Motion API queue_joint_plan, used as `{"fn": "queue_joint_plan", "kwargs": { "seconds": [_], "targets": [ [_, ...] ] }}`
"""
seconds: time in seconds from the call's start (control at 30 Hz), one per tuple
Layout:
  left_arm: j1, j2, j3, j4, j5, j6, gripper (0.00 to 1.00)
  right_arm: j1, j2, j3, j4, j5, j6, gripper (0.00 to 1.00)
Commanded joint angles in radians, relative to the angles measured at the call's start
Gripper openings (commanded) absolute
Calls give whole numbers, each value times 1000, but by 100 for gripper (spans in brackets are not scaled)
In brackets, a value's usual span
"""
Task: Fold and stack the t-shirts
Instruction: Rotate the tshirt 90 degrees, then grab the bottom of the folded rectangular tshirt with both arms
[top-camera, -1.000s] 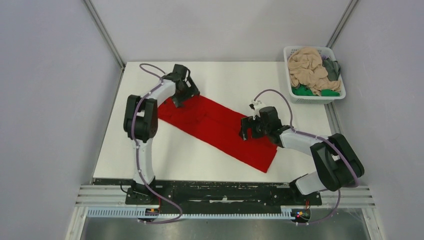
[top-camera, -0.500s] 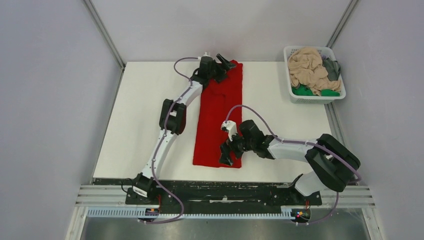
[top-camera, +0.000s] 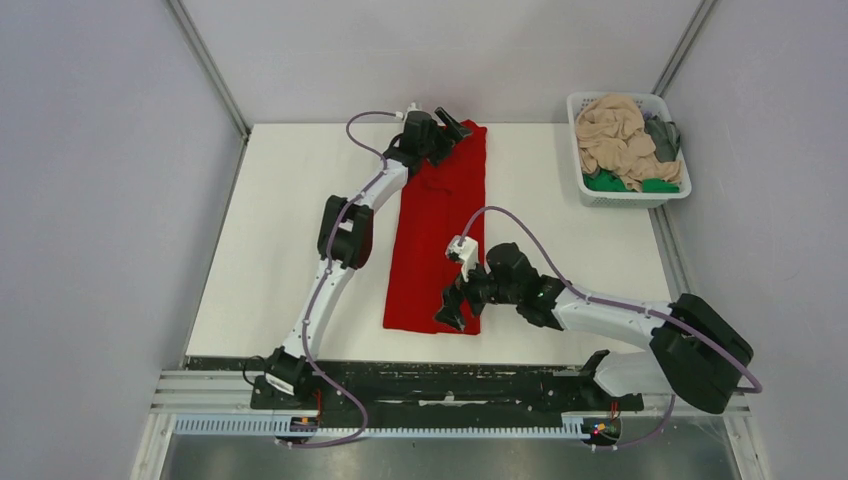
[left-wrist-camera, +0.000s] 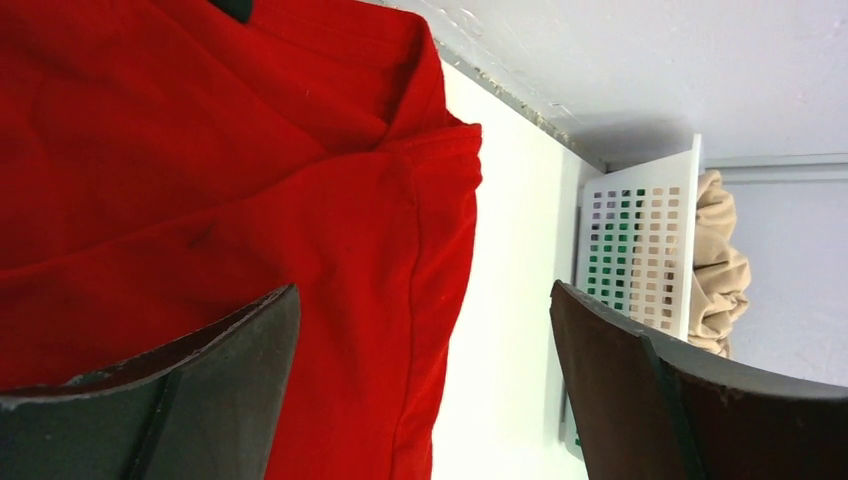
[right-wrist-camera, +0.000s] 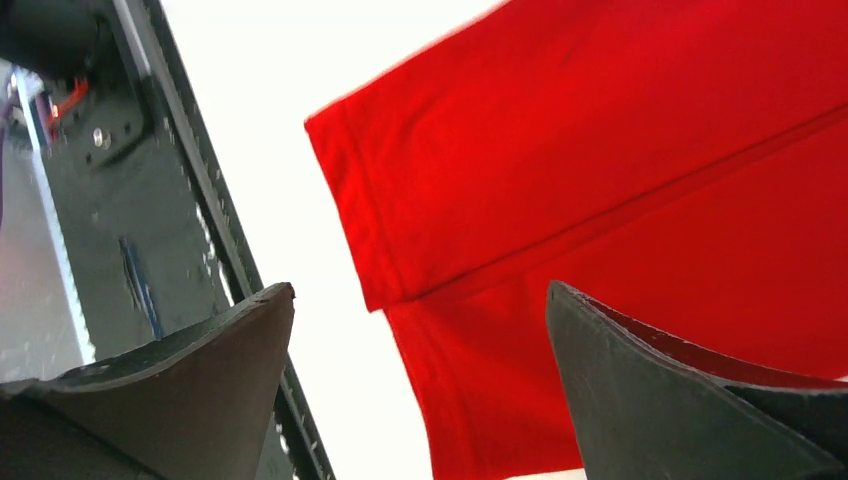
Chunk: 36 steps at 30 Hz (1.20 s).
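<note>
Findings: the bright red cloth t-shirt (top-camera: 435, 230) lies folded into a long narrow strip on the white table (top-camera: 290, 200), running from the far edge toward the near edge. One second ago it lay diagonally; half a second ago it was already straight, and it has barely shifted since.

The left pincer (top-camera: 452, 125) sits over the far end of the strip. Its wrist view shows the fingers spread wide with nothing between them. The right pincer (top-camera: 447, 312) sits over the near right corner of the strip, also spread apart and gripping nothing. Since the previous frame, the right arm's elbow has swung lower and further right, and its pincer is in almost the same place.

The white slotted plastic basket (top-camera: 640, 195) stands at the far right corner, holding a crumpled peach-beige shirt (top-camera: 615, 135), a dark grey shirt (top-camera: 665, 135) and a green shirt (top-camera: 605, 182).
</note>
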Motion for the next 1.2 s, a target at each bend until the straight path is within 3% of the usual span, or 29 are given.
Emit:
{"fn": "queue_joint_plan", "kwargs": {
  "seconds": [0.0, 0.13, 0.27, 0.43, 0.57, 0.67, 0.87, 1.0, 1.07, 1.17],
  "targets": [
    [1, -185, -4, -63, -39, 124, 100, 2, -128, -5, 110, 154, 31, 98],
    [0, -349, -80, -101, -14, 213, 100, -10, -248, -62, 108, 301, 106, 98],
    [-3, -618, -318, -153, 36, 313, 100, -20, -372, -152, 79, 377, 179, 98],
    [-40, -1044, -880, -231, -53, 390, 100, -22, -479, -192, -49, 293, 136, 98],
    [-116, -1332, -1397, -163, -192, 296, 100, -22, -462, -179, -183, 173, 144, 98],
    [-179, -1470, -1618, -170, -189, 241, 100, -21, -417, -169, -257, 109, 132, 96],
    [-253, -1679, -1830, -326, -256, 141, 98, -21, -336, -203, -212, 130, 128, 81],
    [-255, -1774, -1915, -414, -280, 132, 94, -21, -298, -226, -159, 176, 135, 77],
    [-255, -1782, -1939, -418, -240, 145, 92, -21, -279, -231, -155, 200, 143, 72],
    [-255, -1750, -1953, -415, -162, 174, 81, -21, -268, -243, -125, 204, 162, 66]
  ]
}}
